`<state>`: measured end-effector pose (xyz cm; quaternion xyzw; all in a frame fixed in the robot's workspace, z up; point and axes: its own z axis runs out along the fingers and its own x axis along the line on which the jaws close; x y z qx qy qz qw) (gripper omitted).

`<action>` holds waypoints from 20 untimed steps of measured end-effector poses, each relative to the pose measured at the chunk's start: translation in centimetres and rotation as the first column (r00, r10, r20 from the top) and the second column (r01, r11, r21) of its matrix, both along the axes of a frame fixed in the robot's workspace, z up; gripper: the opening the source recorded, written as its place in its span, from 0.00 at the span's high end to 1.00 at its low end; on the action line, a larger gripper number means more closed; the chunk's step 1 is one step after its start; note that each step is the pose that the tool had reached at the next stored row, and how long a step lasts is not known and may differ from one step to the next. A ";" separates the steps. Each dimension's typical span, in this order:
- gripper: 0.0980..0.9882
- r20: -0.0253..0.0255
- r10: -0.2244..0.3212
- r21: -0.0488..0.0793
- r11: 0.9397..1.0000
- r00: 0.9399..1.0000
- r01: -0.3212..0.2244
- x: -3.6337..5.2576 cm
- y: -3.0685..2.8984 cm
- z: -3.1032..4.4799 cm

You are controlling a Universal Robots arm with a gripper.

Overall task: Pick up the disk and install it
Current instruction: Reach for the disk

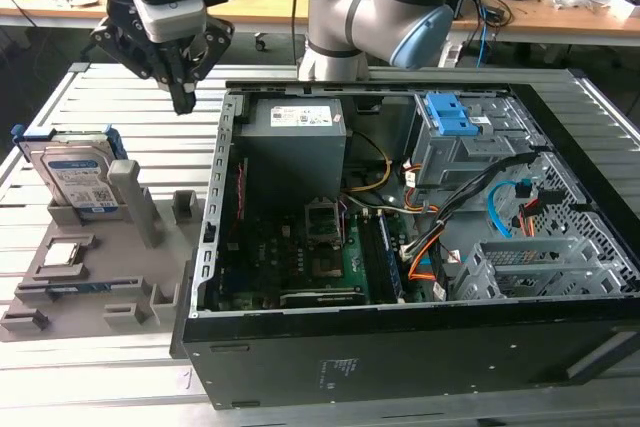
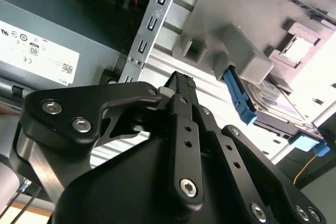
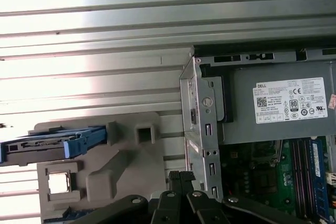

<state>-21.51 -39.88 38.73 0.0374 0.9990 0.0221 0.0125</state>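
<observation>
The pincer [image 1: 184,99] hangs over the slatted surface [image 1: 60,97], between the grey holder [image 1: 95,277] and the open computer case [image 1: 400,367]. Its fingers seem pressed together, gripping nothing. The disk [image 1: 75,175] stands on edge in that holder, at the exterior view's left, well apart from the pincer.

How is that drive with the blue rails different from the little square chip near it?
The disk stands on edge in its slot; the chip lies flat in a recess. The disk is bigger and oblong, with blue rails and a label; the chip is small, square and plain silver. Both sit in the grey holder.
</observation>
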 end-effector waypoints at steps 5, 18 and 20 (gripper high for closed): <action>0.99 0.000 0.000 0.000 1.000 1.000 0.000 -0.92 0.00 0.00; 0.99 0.000 0.000 0.000 1.000 1.000 0.000 -3.28 0.00 0.00; 0.99 0.000 0.000 0.000 1.000 1.000 0.000 -3.77 0.00 0.00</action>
